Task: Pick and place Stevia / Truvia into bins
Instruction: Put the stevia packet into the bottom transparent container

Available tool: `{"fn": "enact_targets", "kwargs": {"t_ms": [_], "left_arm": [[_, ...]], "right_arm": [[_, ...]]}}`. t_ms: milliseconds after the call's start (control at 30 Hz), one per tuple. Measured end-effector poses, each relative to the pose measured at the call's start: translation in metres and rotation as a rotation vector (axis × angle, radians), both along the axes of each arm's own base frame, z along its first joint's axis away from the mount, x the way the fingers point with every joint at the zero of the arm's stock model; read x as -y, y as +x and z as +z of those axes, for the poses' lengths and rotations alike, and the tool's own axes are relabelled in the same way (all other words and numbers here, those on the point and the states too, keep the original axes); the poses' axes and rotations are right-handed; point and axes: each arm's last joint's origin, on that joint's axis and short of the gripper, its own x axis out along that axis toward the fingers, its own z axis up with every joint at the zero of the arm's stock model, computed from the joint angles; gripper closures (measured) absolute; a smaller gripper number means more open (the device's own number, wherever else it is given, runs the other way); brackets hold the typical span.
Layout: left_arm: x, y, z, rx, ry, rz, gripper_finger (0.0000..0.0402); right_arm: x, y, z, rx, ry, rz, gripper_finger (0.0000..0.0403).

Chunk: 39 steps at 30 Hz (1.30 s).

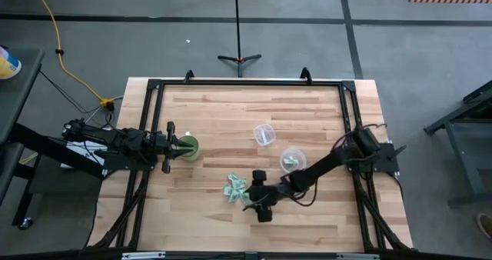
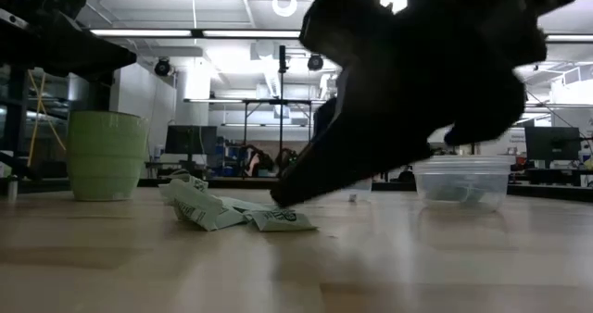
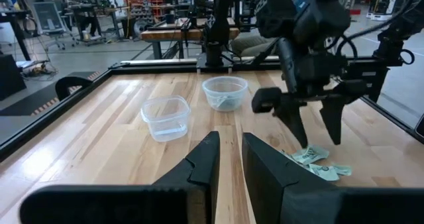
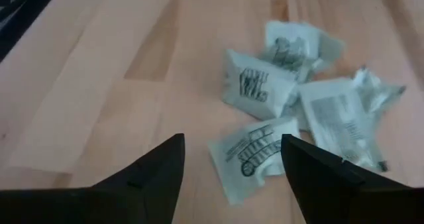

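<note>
Both my arms are dark, near-black jointed links. The left arm (image 1: pixel 100 145), at the frame's left, carries a white panel along its base. The right arm (image 1: pixel 330 164), lower right, has thin black cables looping off its links. Each gripper's fingers (image 4: pixel 159 174) are matte black, tapered wedges.

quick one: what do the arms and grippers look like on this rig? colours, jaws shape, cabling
Both arms are black or dark grey, built of slim jointed links. The right gripper has two long, flat, tapering jaws hanging from a blocky black wrist housing, with dark cables looped around that wrist and the arm's base. The left gripper shows two wedge-shaped matte black jaws with angular faces. No markings or labels are legible.
</note>
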Motion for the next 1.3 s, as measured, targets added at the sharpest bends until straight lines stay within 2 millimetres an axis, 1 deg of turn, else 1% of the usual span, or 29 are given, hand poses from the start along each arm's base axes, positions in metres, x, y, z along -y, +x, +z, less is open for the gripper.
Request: {"fn": "enact_targets", "kwargs": {"t_ms": [100, 200, 367, 533, 967, 1133, 1233, 1300], "left_arm": [[0.0, 0.0, 0.0, 0.0, 0.0, -0.001, 0.0302], [0.0, 0.0, 0.0, 0.0, 0.0, -0.001, 0.0302], [0.0, 0.0, 0.0, 0.0, 0.0, -0.001, 0.0302], [0.0, 0.0, 0.0, 0.0, 0.0, -0.001, 0.0302], [0.0, 0.0, 0.0, 0.0, 0.0, -0.004, 0.0302], [0.0, 0.0, 0.0, -0.001, -0.001, -0.006, 0.0302], [0.0, 0.0, 0.0, 0.0, -0.001, -0.006, 0.0302], [0.0, 0.0, 0.0, 0.0, -0.001, -0.006, 0.0302]], "right_arm": [[0.004, 0.002, -0.006, -0.014, -0.002, -0.017, 0.0161], [0.007, 0.003, -0.007, -0.02, -0.003, -0.027, 0.0166], [0.008, 0.003, -0.007, -0.026, -0.008, -0.011, 0.0188], [0.009, 0.001, -0.009, -0.056, -0.018, -0.002, 0.0226], [0.009, -0.001, -0.011, -0.091, -0.018, -0.009, 0.0341], [0.008, -0.003, -0.002, -0.101, 0.05, 0.031, 0.0376], [0.008, -0.006, 0.014, -0.09, 0.069, 0.05, 0.0395], [0.01, -0.009, 0.028, -0.087, 0.067, 0.047, 0.0398]]}}
